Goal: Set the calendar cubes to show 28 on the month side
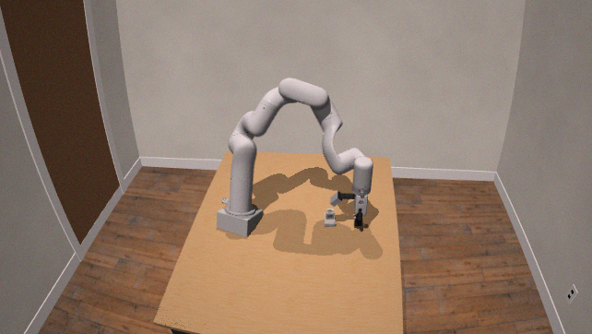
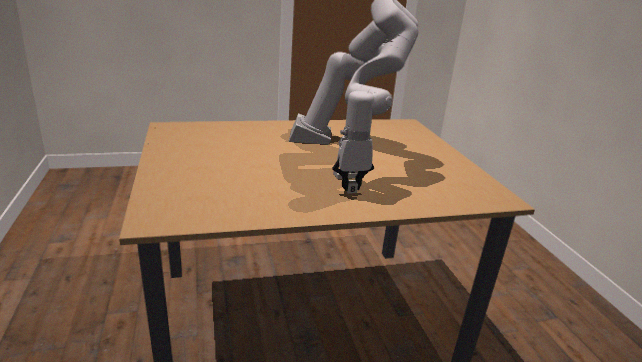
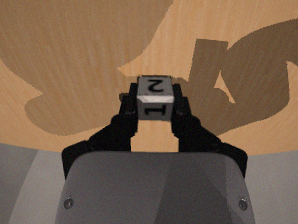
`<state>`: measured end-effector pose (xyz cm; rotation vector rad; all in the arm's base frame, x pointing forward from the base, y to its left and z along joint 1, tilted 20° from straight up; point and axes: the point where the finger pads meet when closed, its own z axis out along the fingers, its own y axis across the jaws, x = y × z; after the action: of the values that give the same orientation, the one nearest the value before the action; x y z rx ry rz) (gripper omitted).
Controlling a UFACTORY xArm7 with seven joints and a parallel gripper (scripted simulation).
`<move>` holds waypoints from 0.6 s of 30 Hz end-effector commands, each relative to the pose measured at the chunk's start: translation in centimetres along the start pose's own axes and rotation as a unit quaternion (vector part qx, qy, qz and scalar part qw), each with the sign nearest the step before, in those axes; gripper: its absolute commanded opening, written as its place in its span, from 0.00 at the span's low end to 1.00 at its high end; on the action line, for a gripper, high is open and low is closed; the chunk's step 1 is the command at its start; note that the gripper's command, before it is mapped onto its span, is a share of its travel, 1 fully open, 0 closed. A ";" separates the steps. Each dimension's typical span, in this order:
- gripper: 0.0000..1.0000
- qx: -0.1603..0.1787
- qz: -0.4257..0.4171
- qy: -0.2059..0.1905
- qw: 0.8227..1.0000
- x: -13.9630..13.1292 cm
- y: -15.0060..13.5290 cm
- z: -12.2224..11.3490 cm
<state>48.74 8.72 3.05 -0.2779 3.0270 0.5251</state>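
Observation:
My gripper (image 3: 154, 94) is shut on a small grey digit cube (image 3: 154, 98). In the wrist view the cube shows a 2 on its far face and a 1 on the face toward the camera. In the exterior view the cube (image 2: 353, 189) shows an 8 and sits at or just above the table top; I cannot tell whether it touches. In the top view the gripper (image 1: 359, 222) stands straight down near the table's right side.
The arm's base (image 1: 239, 220) stands on the table to the left of the tray. The table's right edge (image 1: 396, 240) is a short way right of the gripper. The arm hides the tray in the exterior view.

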 end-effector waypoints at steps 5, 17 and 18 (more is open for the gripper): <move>0.29 0.000 0.000 -0.002 1.000 -0.1 -0.1 -0.1; 0.29 0.000 0.000 -0.002 1.000 -0.2 -0.1 0.1; 0.29 0.000 0.000 -0.002 1.000 -0.2 -0.1 0.1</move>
<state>48.75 8.81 2.81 -0.2780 3.0271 0.5251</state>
